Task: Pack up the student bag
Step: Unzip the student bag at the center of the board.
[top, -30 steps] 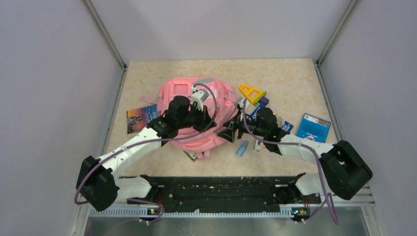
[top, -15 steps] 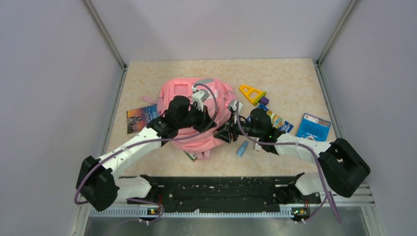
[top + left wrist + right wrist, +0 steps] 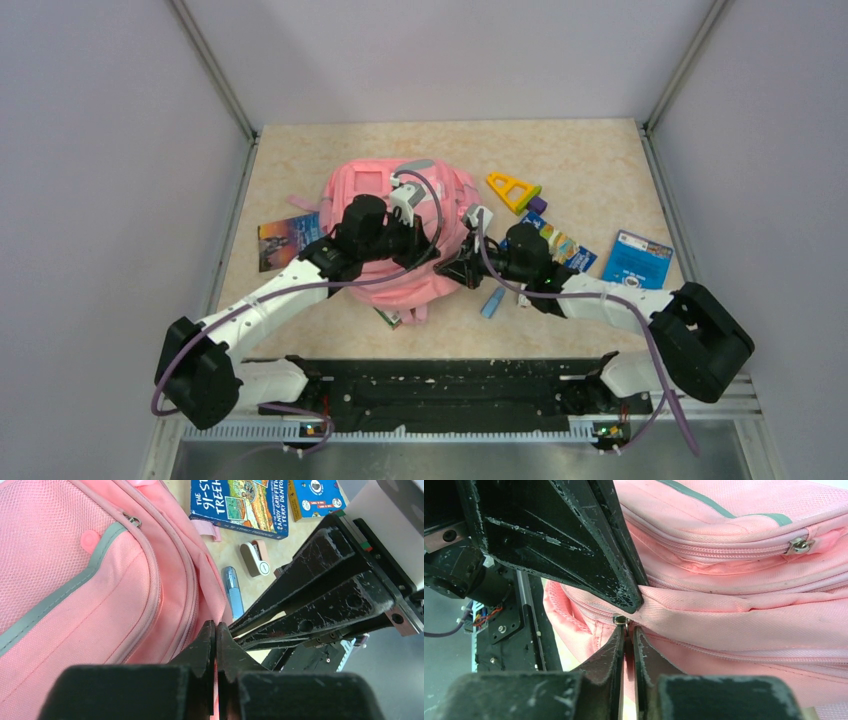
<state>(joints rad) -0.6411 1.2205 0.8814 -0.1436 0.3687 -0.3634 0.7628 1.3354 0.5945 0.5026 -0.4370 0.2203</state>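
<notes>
The student bag [image 3: 390, 205], a big pink backpack with grey trim, lies in the middle of the table. My left gripper [image 3: 440, 258] is at its near right edge, and in the left wrist view it [image 3: 216, 626] is shut on a fold of the bag's pink fabric [image 3: 75, 580]. My right gripper [image 3: 462, 270] comes in from the right and meets it there. In the right wrist view it [image 3: 626, 630] is shut on the zip pull, just below the small metal slider [image 3: 620, 620]. The left fingers [image 3: 574, 540] pinch the fabric right above.
Right of the bag lie a yellow triangle [image 3: 513, 188], a purple block [image 3: 537, 205], a blue pen [image 3: 493, 301], a picture book [image 3: 240, 505] and a blue booklet [image 3: 638, 258]. Another book [image 3: 288, 238] lies left of the bag. Grey walls close in three sides.
My right gripper has moved left up to the bag's edge and its jaws have shut on the zip pull. The left arm and the bag have stayed put.
</notes>
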